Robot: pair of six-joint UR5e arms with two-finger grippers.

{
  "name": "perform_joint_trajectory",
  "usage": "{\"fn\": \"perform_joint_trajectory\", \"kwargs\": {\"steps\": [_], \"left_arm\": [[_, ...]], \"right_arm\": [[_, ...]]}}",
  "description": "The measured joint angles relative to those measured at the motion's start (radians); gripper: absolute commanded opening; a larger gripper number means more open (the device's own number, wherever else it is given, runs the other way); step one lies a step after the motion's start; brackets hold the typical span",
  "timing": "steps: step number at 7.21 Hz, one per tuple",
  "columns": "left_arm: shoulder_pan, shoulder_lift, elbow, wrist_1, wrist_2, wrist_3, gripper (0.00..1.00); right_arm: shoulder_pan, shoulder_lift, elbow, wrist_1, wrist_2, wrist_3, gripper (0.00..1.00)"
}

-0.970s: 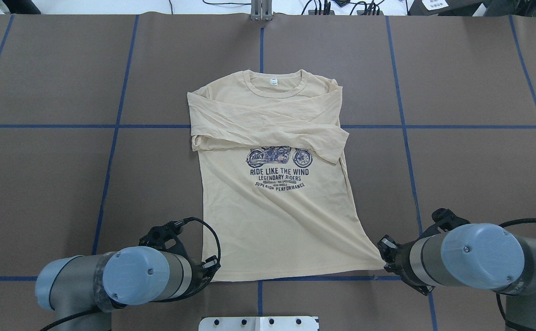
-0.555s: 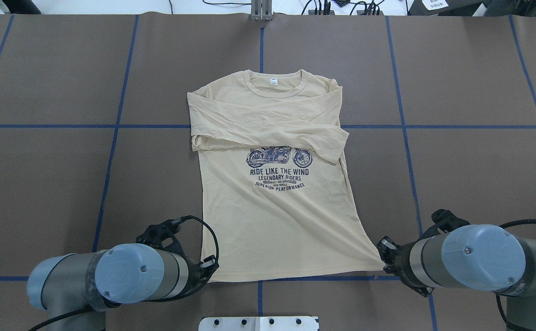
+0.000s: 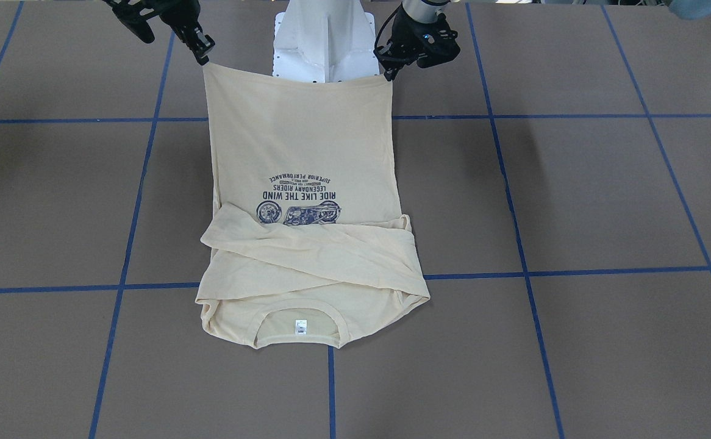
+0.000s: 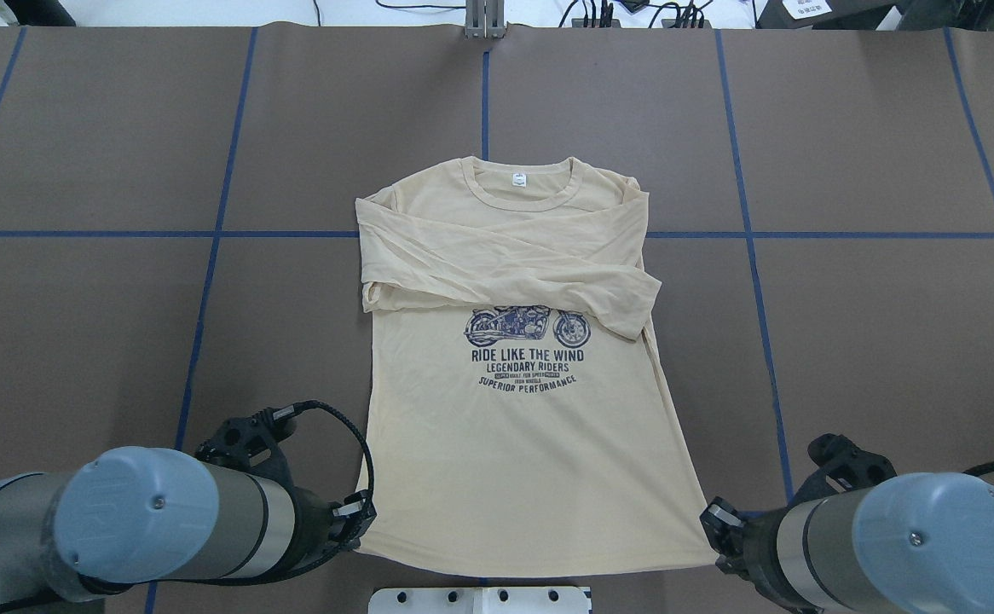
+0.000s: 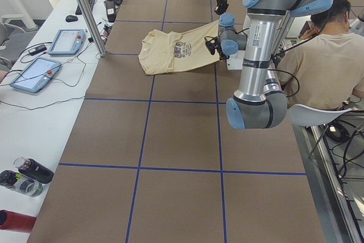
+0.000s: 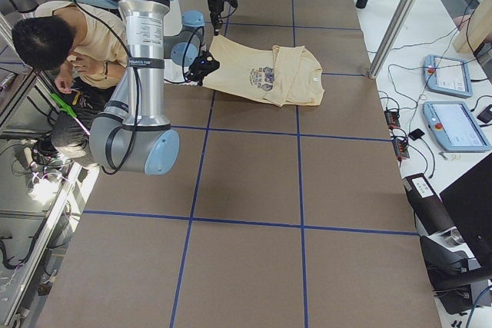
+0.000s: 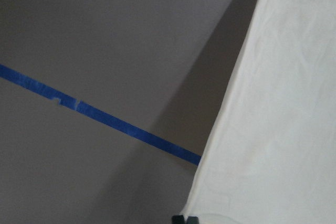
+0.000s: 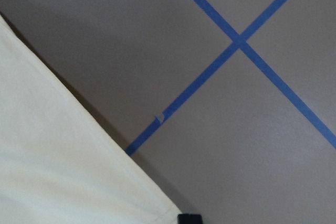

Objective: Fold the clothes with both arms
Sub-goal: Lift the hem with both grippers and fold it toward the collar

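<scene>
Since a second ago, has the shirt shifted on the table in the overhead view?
Yes. The shirt slid toward the robot: its collar now sits closer to the crosswise blue tape line, and its hem has passed the nearer one.

- pale cream-yellow long-sleeved thin knit shirt [image 4: 514, 460] lies face up mid-table [image 4: 79, 341], collar at the far end with a small white neck label [image 4: 518, 179]
- both sleeves folded across the chest, just above the navy motorcycle print [image 4: 528, 326] ("RIDE LIKE THE WIND")
- hem end is up off the surface, stretched between its two corners
- grey-silver tubular left arm [image 4: 164, 524] with light-blue caps: black two-finger left gripper [image 4: 359, 516] pinches one hem corner
- matching right arm [image 4: 889, 546]: right gripper [image 4: 716, 522] clamped on the other
</scene>
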Motion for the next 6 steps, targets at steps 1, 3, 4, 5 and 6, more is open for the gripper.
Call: {"fn": "perform_joint_trajectory", "kwargs": {"steps": [1,3,4,5,6], "left_arm": [[-0.001,0.021,-0.046,0.001,-0.014,0.005,0.00],[-0.061,0.025,-0.081,-0.001,-0.049,0.021,0.00],[-0.134,0.011,-0.080,-0.001,-0.069,0.058,0.00],[-0.215,-0.016,-0.058,0.000,-0.080,0.111,0.00],[-0.276,-0.049,-0.010,-0.003,-0.084,0.151,0.00]], "right_arm": [[-0.010,0.000,0.034,-0.030,0.001,0.000,0.00],[0.050,0.017,0.051,-0.073,0.020,-0.005,0.00],[0.109,0.065,0.036,-0.115,0.039,-0.025,0.00],[0.190,0.163,-0.005,-0.191,0.070,-0.082,0.00],[0.276,0.276,-0.059,-0.280,0.115,-0.165,0.00]]}}
